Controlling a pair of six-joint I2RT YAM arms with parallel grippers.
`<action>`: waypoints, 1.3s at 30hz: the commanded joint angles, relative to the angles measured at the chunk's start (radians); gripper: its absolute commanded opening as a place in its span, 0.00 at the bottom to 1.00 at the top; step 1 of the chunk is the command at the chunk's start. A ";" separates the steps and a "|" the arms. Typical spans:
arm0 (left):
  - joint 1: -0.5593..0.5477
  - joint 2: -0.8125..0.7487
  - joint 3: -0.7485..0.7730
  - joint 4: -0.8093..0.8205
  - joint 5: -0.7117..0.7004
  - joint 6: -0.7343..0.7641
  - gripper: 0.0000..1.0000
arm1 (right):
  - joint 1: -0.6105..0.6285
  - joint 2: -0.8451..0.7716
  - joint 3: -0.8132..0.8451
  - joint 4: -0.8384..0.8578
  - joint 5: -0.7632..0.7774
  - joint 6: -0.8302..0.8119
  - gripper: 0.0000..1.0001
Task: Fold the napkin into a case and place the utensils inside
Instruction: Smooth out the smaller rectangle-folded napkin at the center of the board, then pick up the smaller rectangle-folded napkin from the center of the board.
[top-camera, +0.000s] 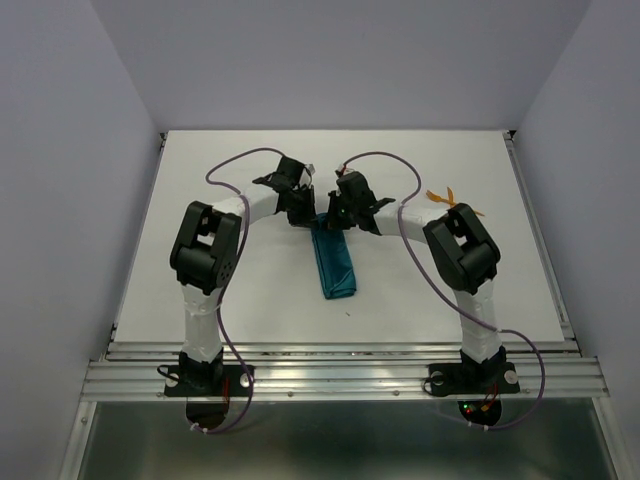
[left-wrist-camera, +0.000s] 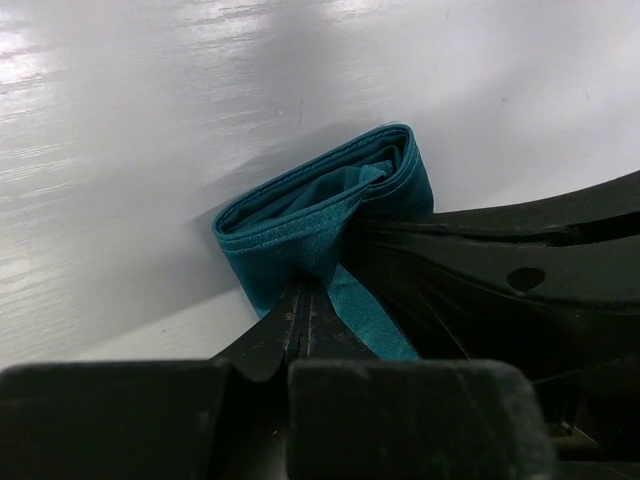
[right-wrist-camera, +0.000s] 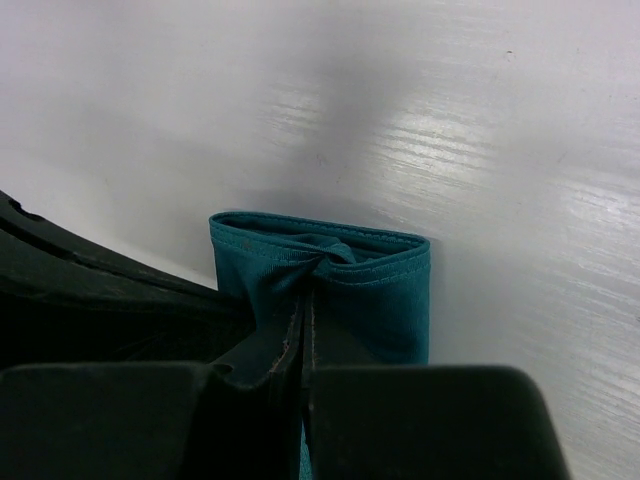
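The teal napkin lies folded into a narrow strip in the middle of the table, running from the grippers toward the near edge. My left gripper and right gripper meet at its far end. In the left wrist view the left gripper is shut on a pinch of the teal cloth. In the right wrist view the right gripper is shut on the cloth's top layer. The two orange utensils lie crossed at the right of the table, behind the right arm's elbow.
The white table has a metal rail along its near edge. Grey walls stand at the left, right and back. Purple cables loop above both arms.
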 joint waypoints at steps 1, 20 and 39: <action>-0.013 0.025 0.006 0.017 0.031 0.003 0.00 | -0.002 0.015 0.039 0.012 -0.015 -0.007 0.01; 0.033 -0.236 0.010 -0.100 0.007 0.022 0.00 | 0.097 -0.286 -0.139 -0.144 0.123 -0.050 0.45; 0.230 -0.374 -0.175 -0.072 0.001 0.039 0.00 | 0.298 -0.119 0.030 -0.374 0.445 -0.134 0.64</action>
